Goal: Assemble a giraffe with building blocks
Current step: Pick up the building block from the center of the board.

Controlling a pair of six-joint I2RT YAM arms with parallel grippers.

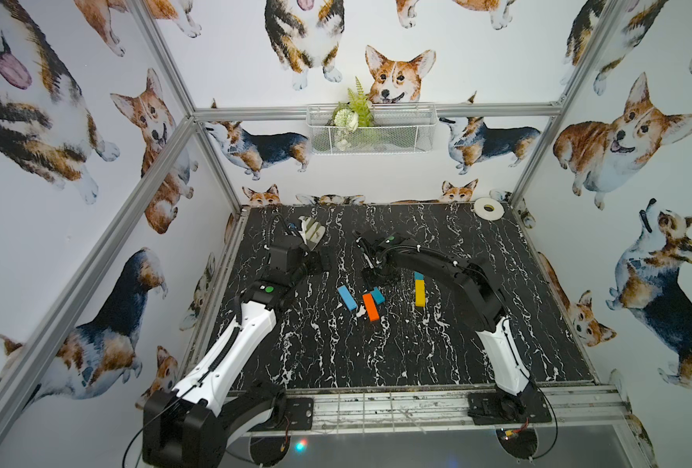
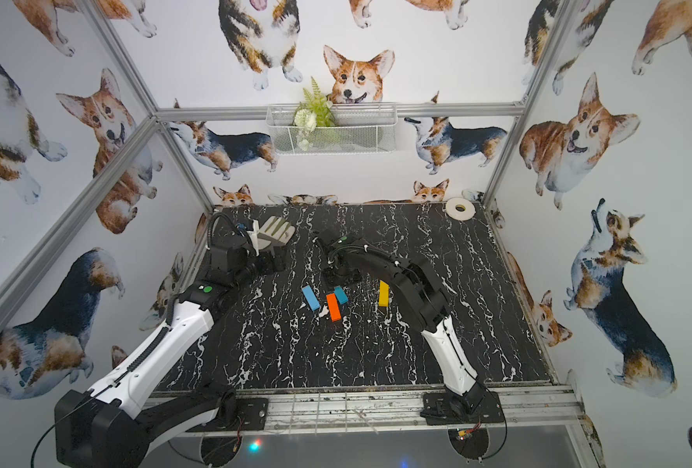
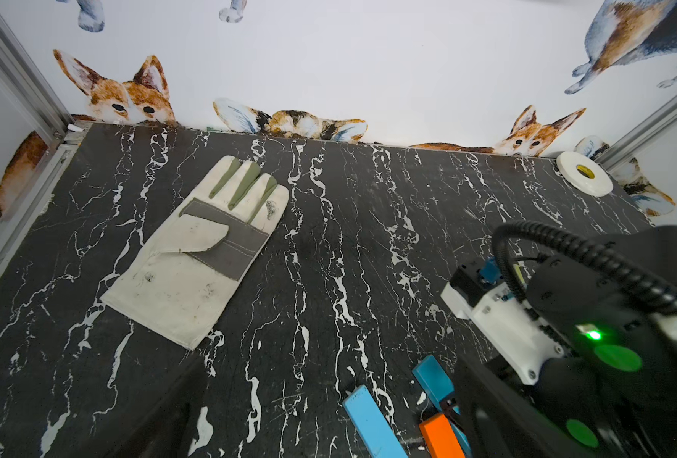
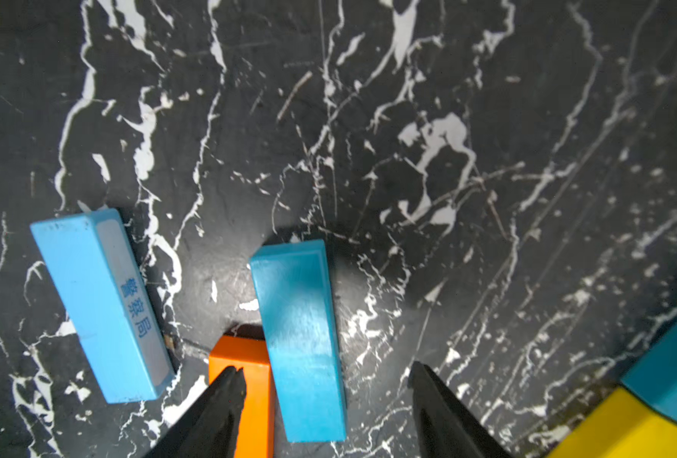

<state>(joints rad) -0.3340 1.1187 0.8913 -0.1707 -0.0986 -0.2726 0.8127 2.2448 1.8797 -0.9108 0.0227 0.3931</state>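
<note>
Right wrist: right gripper point(image 4: 326, 370) spread, empty

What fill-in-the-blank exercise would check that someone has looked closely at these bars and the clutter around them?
1. The teal bar between the right gripper's open jaws lies against the ____ bar.
2. The yellow bar meets a ____ bar end to end.
3. The white tape roll sits in a far ____ of the table.
4. The white and grey thing on the left arm's side is a ____.
Missing: orange; teal; corner; glove.
</note>
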